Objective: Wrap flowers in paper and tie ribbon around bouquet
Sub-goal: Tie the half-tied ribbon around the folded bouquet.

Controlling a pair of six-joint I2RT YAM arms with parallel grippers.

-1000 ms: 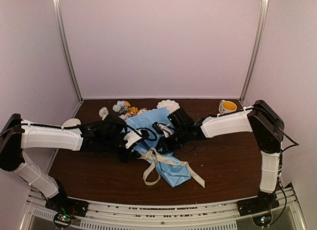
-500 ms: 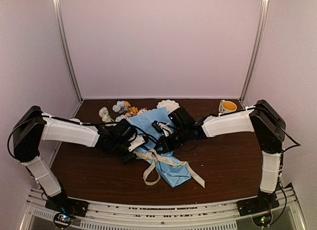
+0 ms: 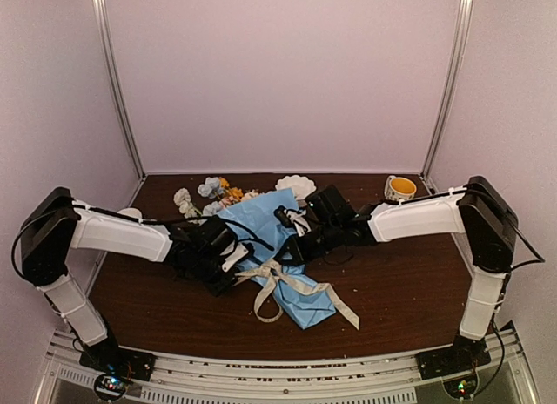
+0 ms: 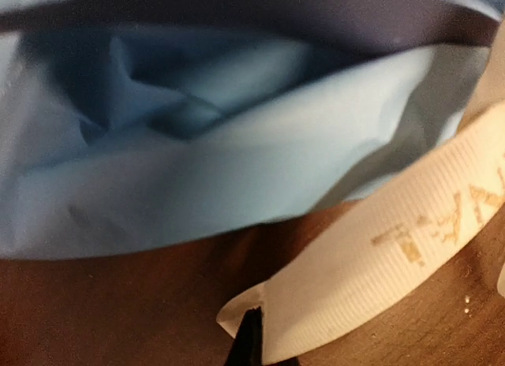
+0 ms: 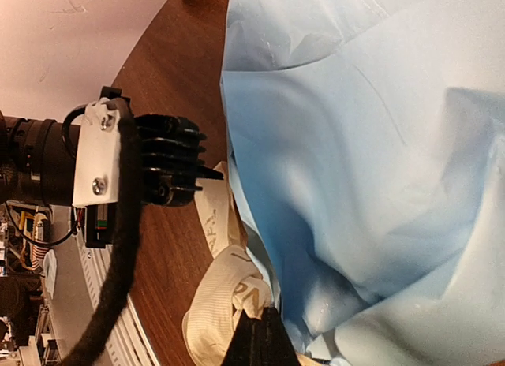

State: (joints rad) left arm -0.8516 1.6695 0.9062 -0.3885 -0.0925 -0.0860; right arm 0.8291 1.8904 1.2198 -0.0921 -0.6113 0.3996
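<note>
- Spanning the view from above, a dark brown table (image 3: 409, 282) carries the work, with both arms reaching in toward its centre.
- Blue paper (image 3: 306, 304) lies as a crumpled bundle on the middle of the table. Its long axis runs diagonally, from far centre down to near right.
- Flowers (image 3: 213, 191) poke out at the far left end of the paper, with small orange, white and pale blooms.
- A cream ribbon (image 3: 291, 280) crosses the bundle about halfway along, roughly square to its long axis. It is knotted loosely on top, with one loop and one long tail trailing toward the near edge.
- The left gripper (image 4: 248, 338) is closed, its tips pinching the ribbon's short cut end. That end lies flat on the table, just beside the paper's left edge.
- The right gripper (image 5: 254, 334) is closed too. Its tips sit at a fold of ribbon by the knot, against the paper, and seem to pinch it.
- The two grippers sit on opposite sides of the knot, left one on the left and right one above it, so the ribbon stretches between them across the bundle.
- Judging from this, tightening calls for pulling apart along the ribbon's line. The bow is not yet formed.
</note>
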